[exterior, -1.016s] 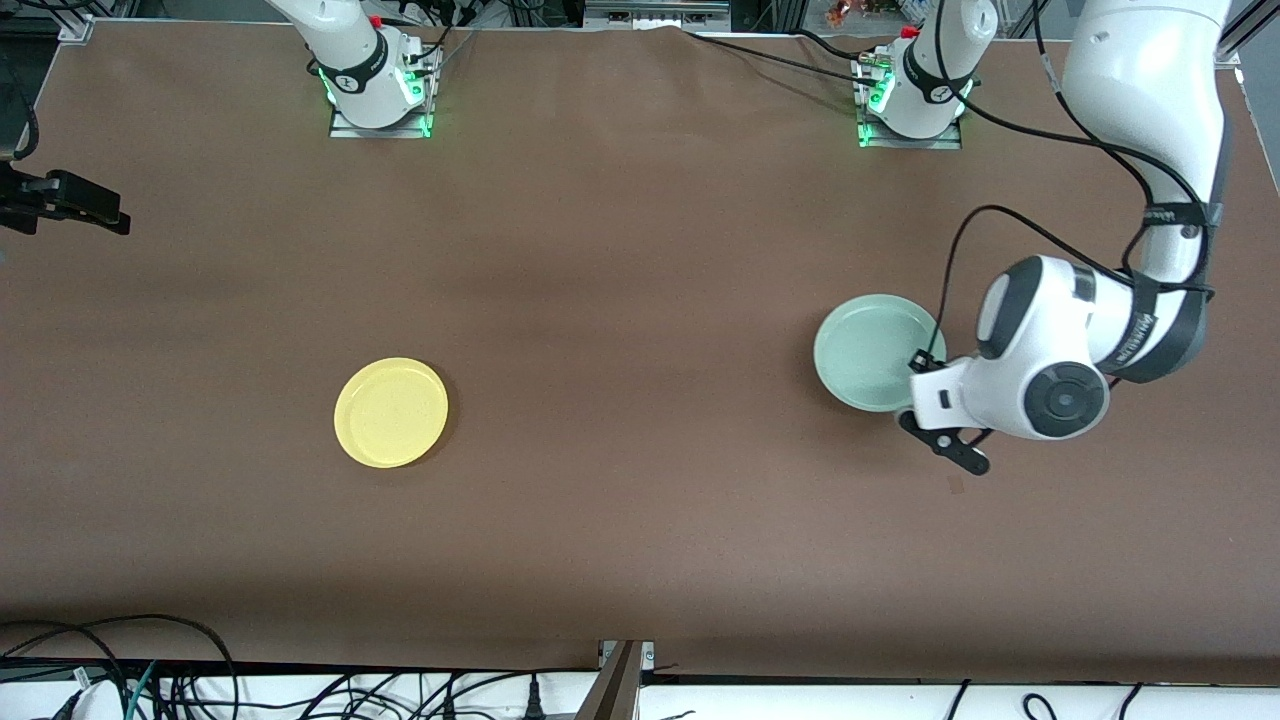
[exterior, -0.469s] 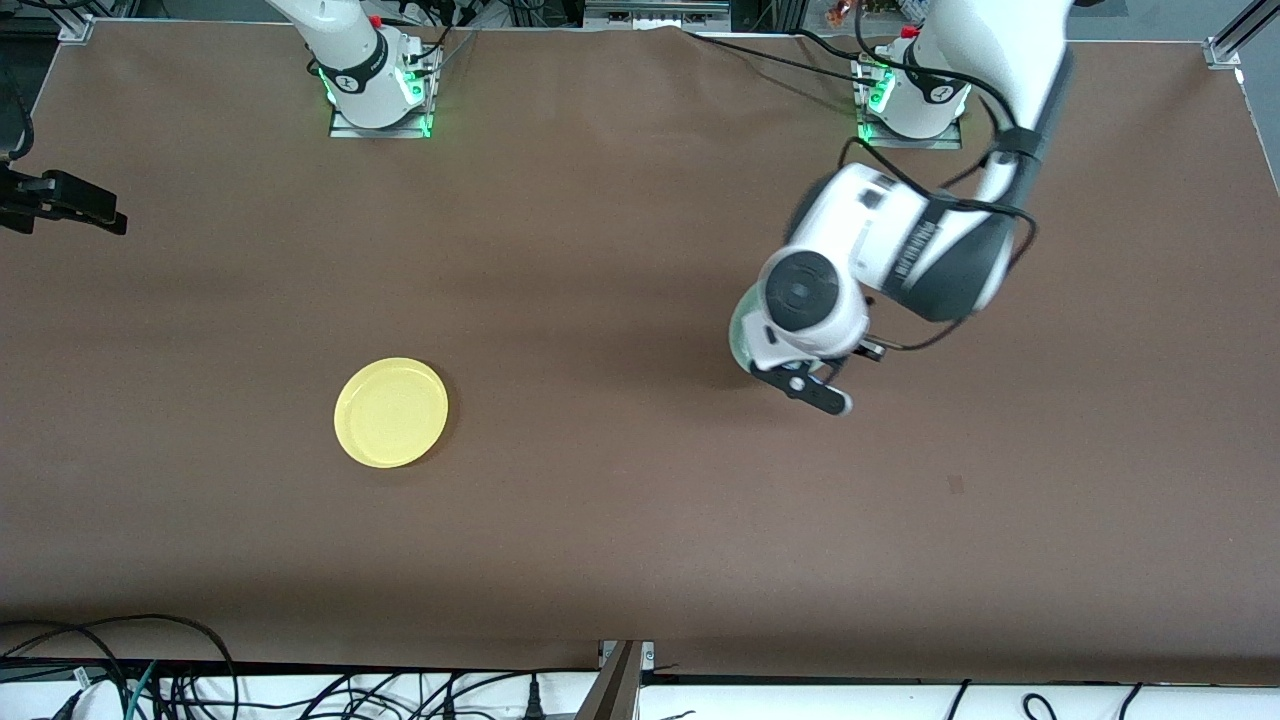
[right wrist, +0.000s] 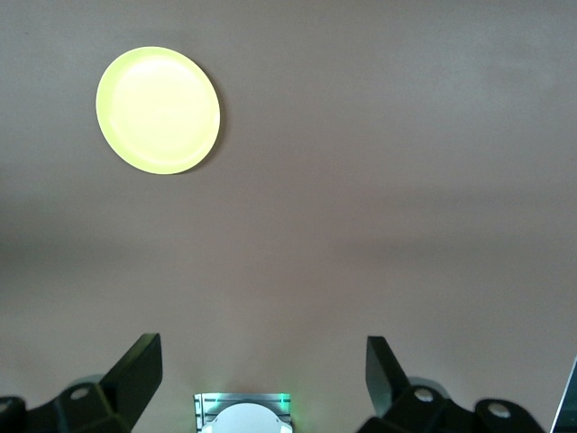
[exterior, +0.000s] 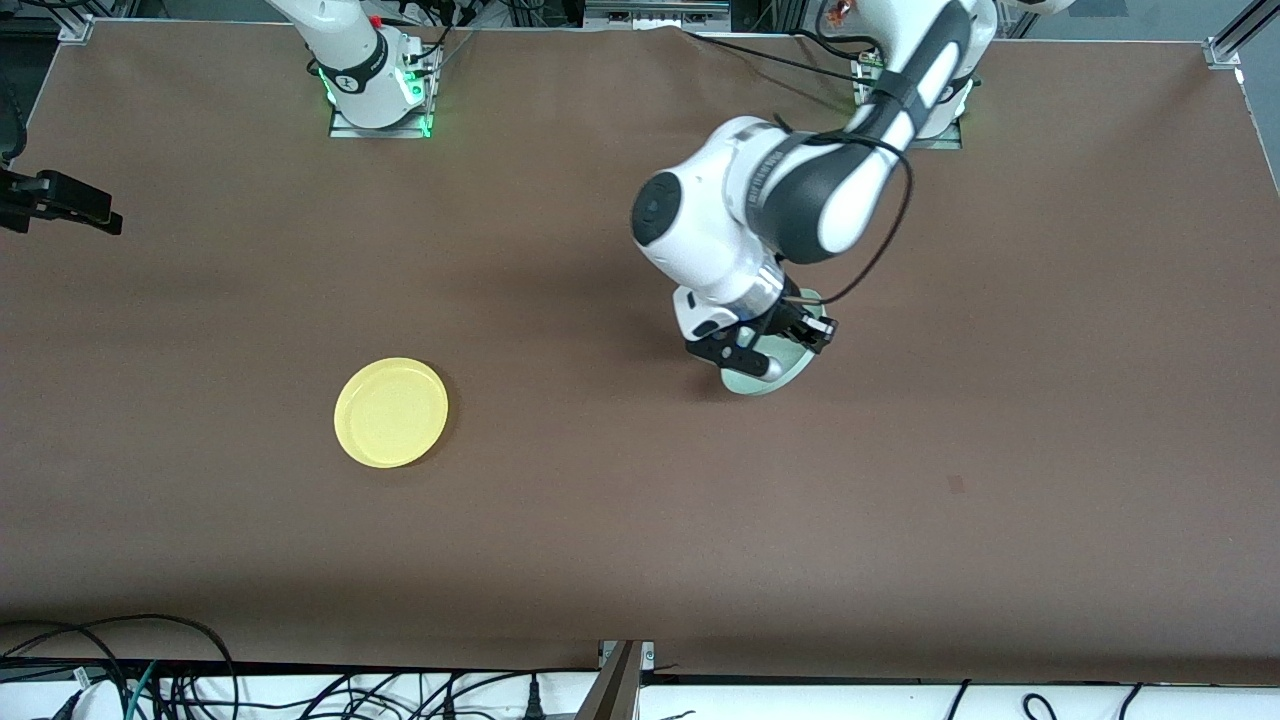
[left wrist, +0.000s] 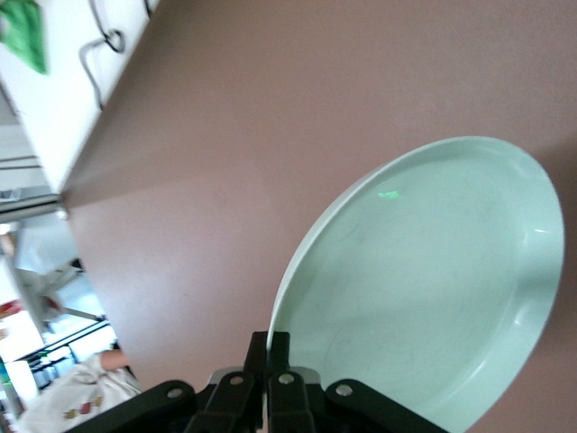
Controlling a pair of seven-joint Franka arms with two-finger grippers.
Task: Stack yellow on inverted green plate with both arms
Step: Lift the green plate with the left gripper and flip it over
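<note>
The yellow plate (exterior: 391, 412) lies right way up on the brown table, toward the right arm's end; it also shows in the right wrist view (right wrist: 158, 110). My left gripper (exterior: 760, 348) is over the middle of the table, shut on the rim of the green plate (exterior: 776, 380). The gripper hides most of that plate. In the left wrist view my left gripper (left wrist: 269, 347) pinches the rim and the green plate (left wrist: 424, 289) stands tilted, its hollow face showing. My right gripper (right wrist: 261, 379) is open and empty, high above the table, and waits.
The right arm's base (exterior: 378, 90) and the left arm's base (exterior: 908, 100) stand along the table's edge farthest from the front camera. Cables (exterior: 150, 680) lie below the near edge. A small mark (exterior: 955, 485) is on the table.
My left arm has swung the green plate from the left arm's end of the table toward the middle, turning its wrist. The yellow plate has not moved. The right arm has barely moved.
</note>
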